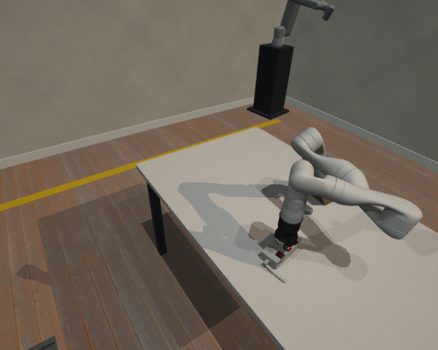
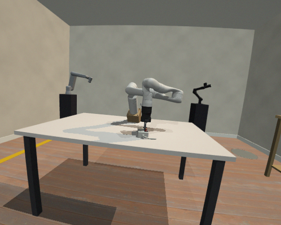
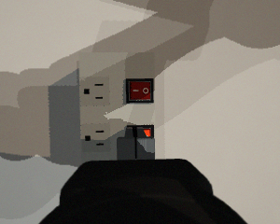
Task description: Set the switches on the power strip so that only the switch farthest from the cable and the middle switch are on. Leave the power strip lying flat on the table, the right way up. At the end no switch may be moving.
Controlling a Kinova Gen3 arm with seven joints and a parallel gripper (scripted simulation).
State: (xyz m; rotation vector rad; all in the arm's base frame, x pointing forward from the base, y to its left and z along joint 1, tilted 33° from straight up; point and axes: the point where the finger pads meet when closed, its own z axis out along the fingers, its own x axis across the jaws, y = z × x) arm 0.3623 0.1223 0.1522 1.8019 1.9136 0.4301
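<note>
white table on plank floor, grey walls; empty closed gripper touching power strip switch.

Switch marks: on the far red rocker switch in my wrist view I read a dash and a small circle, the usual on/off signs.
Near rocker switch: lit orange-red patch, no sign I can make out; partly behind closed fingertips.
Power strip body: no brand, no txt, no nos. legible to me.
Top + exterior views: strip too small, nothing readable for me.
Table, walls, pedestals: no labels that I can read.
</note>
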